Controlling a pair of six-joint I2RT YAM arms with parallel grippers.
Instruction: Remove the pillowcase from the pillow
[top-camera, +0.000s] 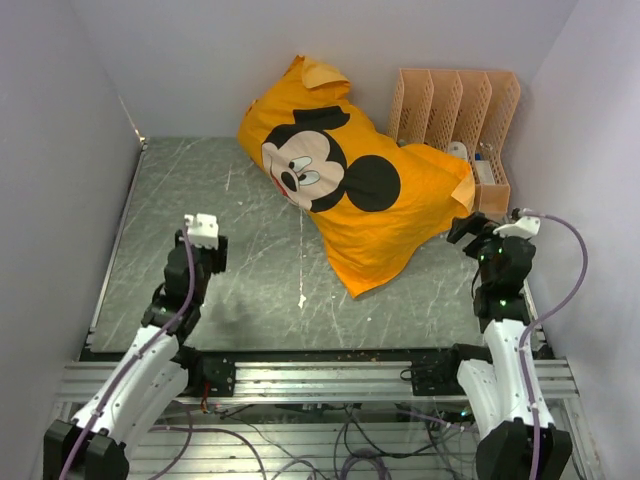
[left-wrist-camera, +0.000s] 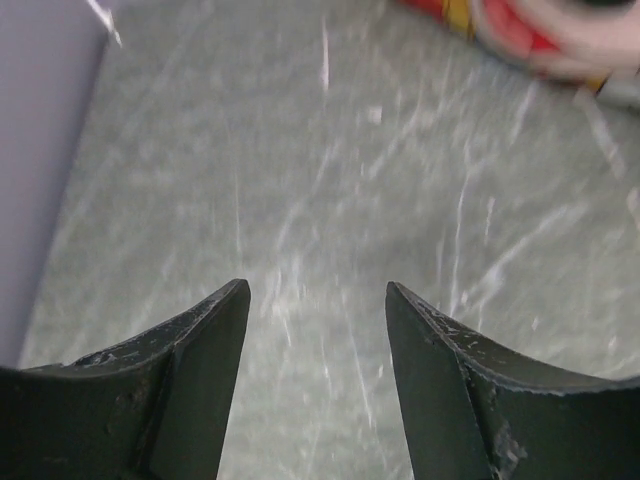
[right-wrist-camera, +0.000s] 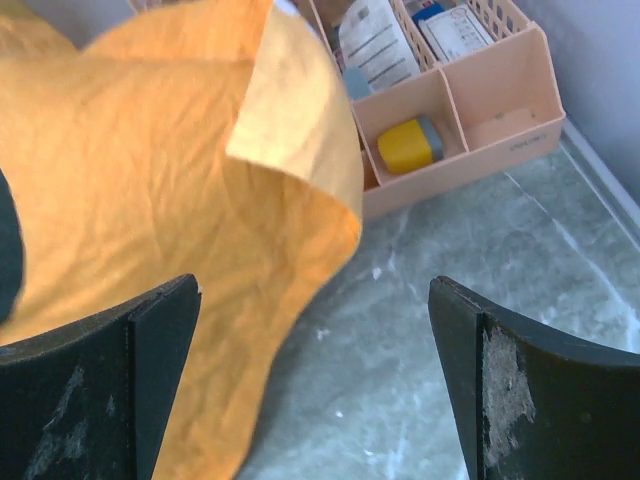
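Observation:
The orange-yellow pillowcase with the Mickey Mouse face lies bulging across the back middle of the table. The pillow is hidden inside it. My right gripper is open and empty, just right of the pillowcase's right corner. In the right wrist view the orange fabric fills the left side, with a paler folded flap above my gripper, and the left jaw is over the cloth edge. My left gripper is open and empty over bare table, well left of the pillowcase, whose print shows at the top right.
A peach plastic file organizer stands at the back right against the wall, its front bins holding small items, close behind my right gripper. Grey walls close in the left, back and right sides. A metal rail runs along the near edge.

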